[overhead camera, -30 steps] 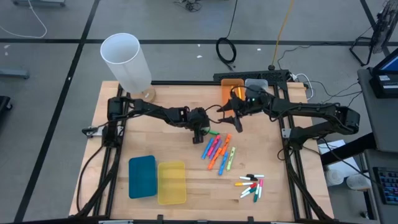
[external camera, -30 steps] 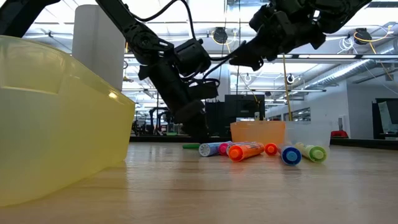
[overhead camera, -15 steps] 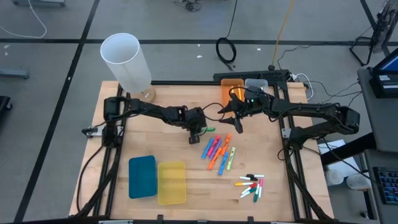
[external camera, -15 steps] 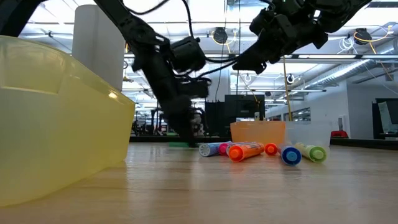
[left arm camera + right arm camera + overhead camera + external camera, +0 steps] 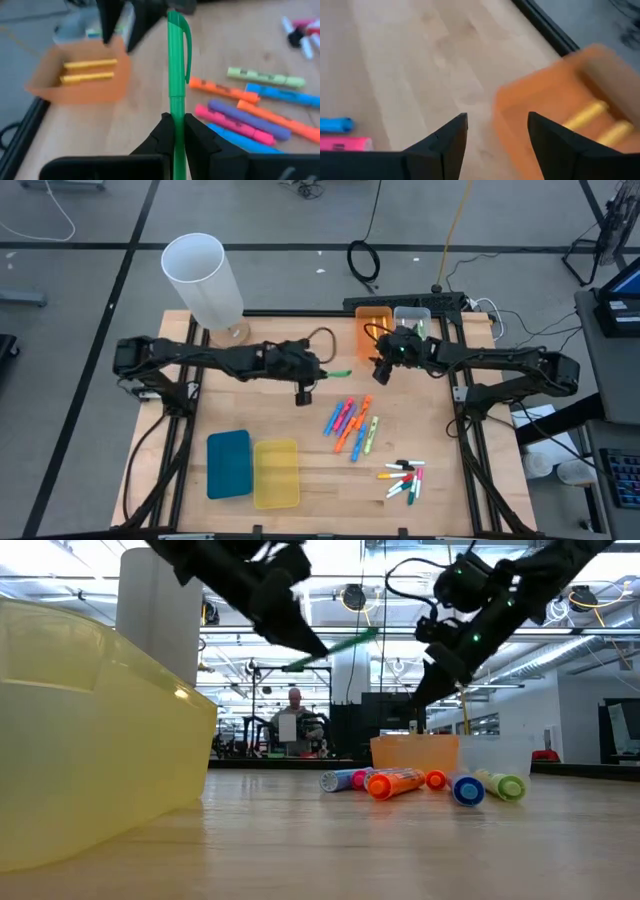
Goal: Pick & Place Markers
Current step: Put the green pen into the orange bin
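Observation:
My left gripper is shut on a green marker, high above the table in the low view. My right gripper hangs open near the orange bin, which holds two yellow markers. In the right wrist view its fingers stand apart over bare wood in front of that bin. Several highlighters lie flat mid-table, pink, orange, blue and yellow-green. Thin white-bodied pens lie nearer the table's right near corner. My left gripper pinches the green marker's plain barrel between its two fingers. The marker runs forward out of the fingers, its clipped cap end pointing away from them. It is lifted clear of the table and tilts, cap end higher.
A tall white cylinder stands at the far left corner. A blue bin and a yellow bin sit near the near edge, the yellow one filling the low view's left. A clear bin adjoins the orange one.
My left gripper, shut on the green marker, has risen from the table and drawn slightly toward the far edge; the marker now hangs clear, tilted. My right gripper has sunk lower, toward the orange bin.

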Available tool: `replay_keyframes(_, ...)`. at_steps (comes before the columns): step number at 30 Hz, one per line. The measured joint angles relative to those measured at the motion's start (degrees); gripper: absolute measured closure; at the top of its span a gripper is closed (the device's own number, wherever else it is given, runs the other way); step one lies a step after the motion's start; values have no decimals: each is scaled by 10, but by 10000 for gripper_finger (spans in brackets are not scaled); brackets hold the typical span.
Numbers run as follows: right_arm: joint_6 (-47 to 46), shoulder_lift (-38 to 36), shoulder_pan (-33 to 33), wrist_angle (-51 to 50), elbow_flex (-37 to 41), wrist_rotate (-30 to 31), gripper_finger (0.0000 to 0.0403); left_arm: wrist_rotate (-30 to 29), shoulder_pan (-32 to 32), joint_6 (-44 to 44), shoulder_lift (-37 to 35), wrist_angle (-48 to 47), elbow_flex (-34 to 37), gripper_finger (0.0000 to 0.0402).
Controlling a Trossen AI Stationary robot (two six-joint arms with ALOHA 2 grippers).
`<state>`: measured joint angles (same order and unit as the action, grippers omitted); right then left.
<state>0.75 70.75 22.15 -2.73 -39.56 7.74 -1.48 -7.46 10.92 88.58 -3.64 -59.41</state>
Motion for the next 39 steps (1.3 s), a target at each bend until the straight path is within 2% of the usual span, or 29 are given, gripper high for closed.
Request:
replay_keyframes(4,16,0,-3,171,62,-69,207,62,-23,-2,-36,149,73,379)
replay_keyframes(8,13,1,-16,397,119,-164,207,138,-44,-25,-42,310,144,379)
replay_keyframes(11,15,16,-44,547,145,-169,207,159,-51,-41,-43,391,174,379)
replay_keyframes(14,24,35,-72,626,147,-169,206,161,-52,-46,-42,409,187,379)
replay_keyframes(21,60,102,-103,630,79,-170,199,165,-52,-48,-42,412,186,379)
replay_keyframes(31,20,171,-107,631,1,-186,133,167,-51,-48,-42,410,186,382)
replay_keyframes(35,28,174,-110,624,-14,-185,141,167,-48,-46,-42,411,186,382)
replay_keyframes(39,32,173,-110,629,-14,-185,179,167,-48,-45,-42,410,186,400)
